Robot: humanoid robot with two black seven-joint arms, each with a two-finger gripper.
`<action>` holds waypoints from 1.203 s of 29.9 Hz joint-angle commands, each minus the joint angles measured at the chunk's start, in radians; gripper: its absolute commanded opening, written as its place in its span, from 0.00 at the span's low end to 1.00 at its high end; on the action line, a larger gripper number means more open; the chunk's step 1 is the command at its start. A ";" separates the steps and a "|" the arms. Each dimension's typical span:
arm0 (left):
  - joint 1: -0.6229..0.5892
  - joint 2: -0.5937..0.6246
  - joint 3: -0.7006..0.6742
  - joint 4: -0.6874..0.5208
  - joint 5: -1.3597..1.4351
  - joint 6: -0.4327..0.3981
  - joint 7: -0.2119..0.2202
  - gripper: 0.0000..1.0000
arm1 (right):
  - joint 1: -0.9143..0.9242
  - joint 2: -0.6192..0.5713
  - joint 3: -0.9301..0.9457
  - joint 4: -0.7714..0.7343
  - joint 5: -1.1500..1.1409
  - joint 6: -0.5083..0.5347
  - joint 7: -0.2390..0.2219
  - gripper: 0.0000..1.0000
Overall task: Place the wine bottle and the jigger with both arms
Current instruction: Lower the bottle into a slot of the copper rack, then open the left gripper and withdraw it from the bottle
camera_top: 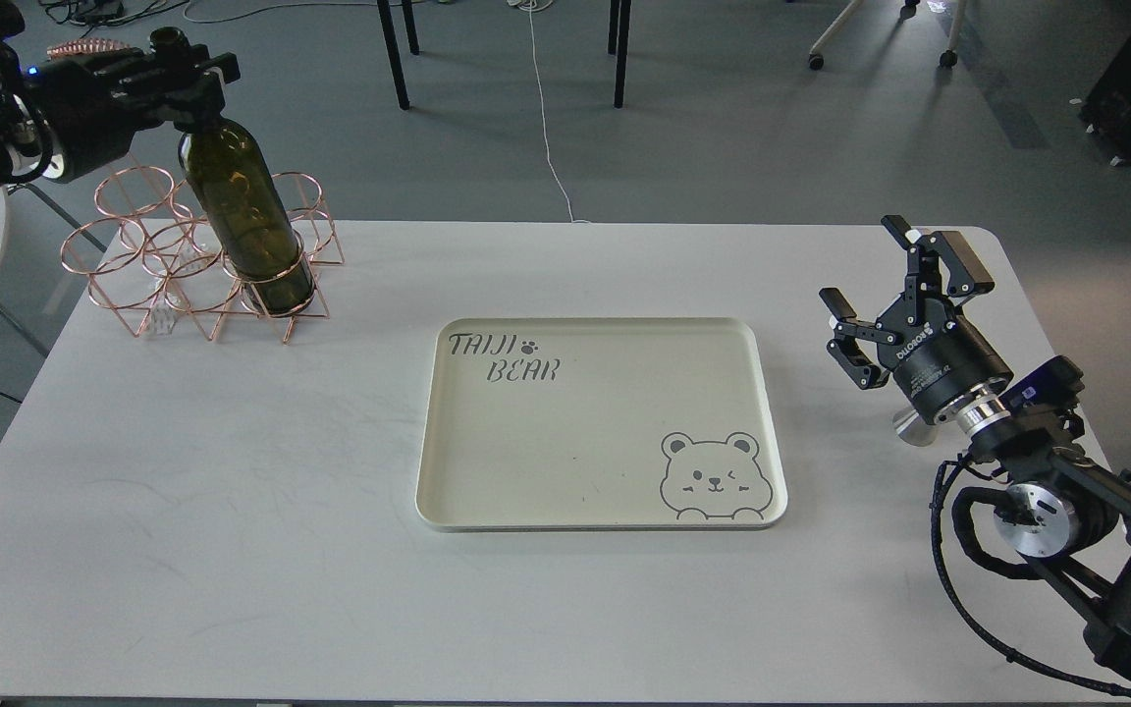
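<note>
White table point(232, 511) with rounded corners, faintly scuffed, on a grey floor. Behind it: black table legs, a white cable running across the floor, dark cables at top left, caster wheels at top right.

Cream tray point(448, 471) lies flat at table centre — printed "TAIJI BEAR" at its upper left, a winking bear at its lower right. Nothing rests on it.

Copper wire rack point(124, 265) of rings stands at the far left corner of the table.

Left gripper point(183, 74): closed around the neck of the wine bottle point(246, 226), just under the mouth. Bottle base sits in a front ring of the rack. Long axis near vertical, neck leaning slightly to the left and away, mouth pointing up.

Right gripper point(885, 299): fingers spread wide, holding nothing, hovering over the right side of the table, pointing level, away and to the left, well apart from the tray.

Jigger point(909, 429): only a small shiny steel cone shows — just beside and below the right wrist, mostly hidden by it. Its orientation cannot be told.
</note>
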 commanded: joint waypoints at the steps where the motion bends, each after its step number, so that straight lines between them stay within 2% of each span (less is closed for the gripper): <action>1: 0.001 -0.010 0.002 0.019 -0.002 0.008 0.000 0.34 | 0.000 0.002 0.000 0.000 0.000 0.000 0.000 0.99; 4: 0.001 -0.024 0.002 0.030 -0.002 0.008 0.000 0.36 | 0.000 0.000 -0.001 0.000 0.000 0.000 0.000 0.99; 7: 0.001 -0.030 0.002 0.035 -0.002 0.009 0.000 0.45 | 0.000 0.002 -0.001 0.000 0.000 0.000 0.000 0.99; 13: 0.002 -0.030 0.003 0.035 0.000 0.008 0.000 0.54 | 0.000 0.002 -0.003 0.000 0.000 0.000 0.000 0.99; 15: 0.001 -0.030 0.003 0.035 -0.002 0.008 0.000 0.62 | 0.000 0.002 -0.003 0.000 0.000 0.000 0.000 0.99; 17: 0.001 -0.030 0.002 0.035 0.000 0.011 0.000 0.76 | 0.000 0.000 -0.003 0.000 0.000 0.000 0.000 0.99; 20: 0.001 -0.032 0.002 0.035 -0.003 0.023 0.000 0.86 | 0.000 0.000 -0.003 0.000 0.000 0.000 0.000 0.99; 23: 0.002 -0.032 0.002 0.035 -0.005 0.025 0.000 0.91 | 0.000 0.000 -0.003 0.000 0.000 0.000 0.000 0.99; 26: 0.002 -0.033 0.002 0.035 -0.005 0.025 0.000 0.92 | 0.000 0.000 -0.003 0.000 0.000 0.000 0.000 0.99; 27: 0.004 -0.033 0.002 0.035 -0.005 0.025 0.000 0.90 | 0.000 0.000 -0.003 0.000 0.000 0.000 0.000 0.99; 28: 0.007 -0.032 0.003 0.035 -0.003 0.025 0.000 0.81 | 0.000 0.000 -0.001 0.000 0.000 0.000 0.000 0.99; 32: 0.018 -0.029 0.026 0.035 0.000 0.023 0.000 0.21 | 0.000 0.000 -0.001 0.000 0.000 0.000 0.000 0.99; 34: 0.016 -0.029 0.029 0.035 0.000 0.023 0.000 0.11 | 0.000 0.000 -0.001 0.000 0.000 0.000 0.000 0.99; 36: 0.016 -0.027 0.031 0.035 0.001 0.023 0.000 0.07 | 0.000 0.000 -0.001 0.000 0.000 0.000 0.000 0.99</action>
